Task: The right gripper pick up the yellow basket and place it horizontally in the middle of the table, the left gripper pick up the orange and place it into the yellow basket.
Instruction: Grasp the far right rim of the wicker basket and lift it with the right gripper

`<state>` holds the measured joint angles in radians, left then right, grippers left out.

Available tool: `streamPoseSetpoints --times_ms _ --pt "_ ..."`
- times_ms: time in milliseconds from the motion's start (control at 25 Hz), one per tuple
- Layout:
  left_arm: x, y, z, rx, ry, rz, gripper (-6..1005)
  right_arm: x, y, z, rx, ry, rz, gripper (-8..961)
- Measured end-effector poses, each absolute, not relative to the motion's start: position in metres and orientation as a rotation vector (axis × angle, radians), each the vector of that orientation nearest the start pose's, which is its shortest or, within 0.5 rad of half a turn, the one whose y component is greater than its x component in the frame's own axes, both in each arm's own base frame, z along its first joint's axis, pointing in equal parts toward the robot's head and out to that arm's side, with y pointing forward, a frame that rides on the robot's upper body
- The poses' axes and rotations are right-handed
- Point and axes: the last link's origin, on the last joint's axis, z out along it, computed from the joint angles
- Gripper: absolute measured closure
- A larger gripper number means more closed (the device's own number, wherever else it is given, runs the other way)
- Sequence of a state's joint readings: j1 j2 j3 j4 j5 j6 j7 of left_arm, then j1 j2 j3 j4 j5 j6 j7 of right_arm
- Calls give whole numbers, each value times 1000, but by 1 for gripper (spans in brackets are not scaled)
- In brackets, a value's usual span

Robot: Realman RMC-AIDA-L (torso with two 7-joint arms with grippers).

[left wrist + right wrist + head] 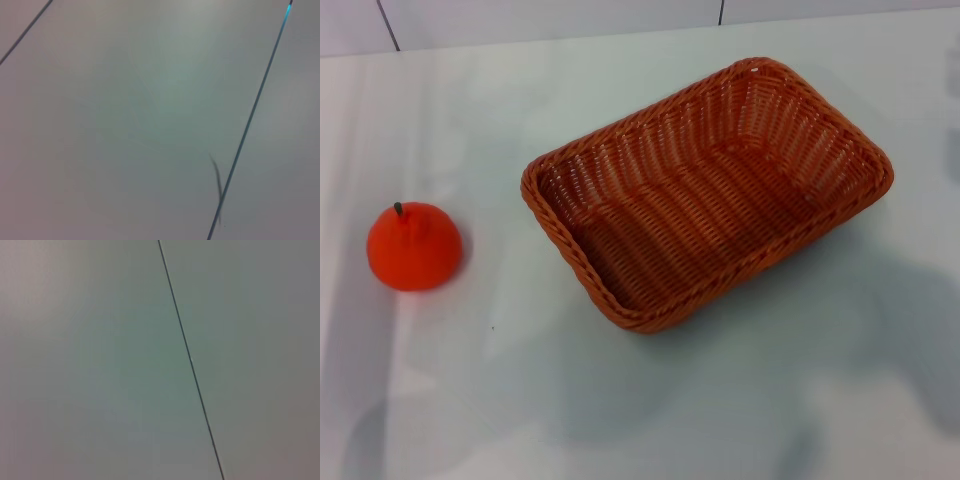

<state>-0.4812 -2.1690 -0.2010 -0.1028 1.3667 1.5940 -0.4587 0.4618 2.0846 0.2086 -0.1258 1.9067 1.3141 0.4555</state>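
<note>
The basket [710, 190], an orange-brown woven rectangle, lies empty on the white table [650, 400] right of centre, turned diagonally with one corner toward the far right. The orange [413, 246], round with a short dark stem, sits on the table at the left, well apart from the basket. Neither gripper shows in the head view. Both wrist views show only a pale flat surface with thin dark seam lines.
The table's far edge meets a pale panelled wall [550, 18] at the back. Soft shadows fall on the table at the front and the right. Bare tabletop lies between the orange and the basket.
</note>
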Motion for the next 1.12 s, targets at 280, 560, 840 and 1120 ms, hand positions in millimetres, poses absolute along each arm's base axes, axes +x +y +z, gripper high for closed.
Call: streamPoseSetpoints --times_ms 280,560,840,1120 --pt "-294 309 8 -1190 -613 -1242 77 381 316 85 -729 -1257 -1858 438" --pt "-295 309 8 -1191 -615 -1241 76 381 317 85 -728 -1257 -1857 438" --pt "-295 308 8 -1190 -616 -1239 76 381 318 85 -732 -1258 -1856 439" --pt "-293 307 6 -1200 -611 -1248 76 370 331 92 -720 -1368 -1683 439"
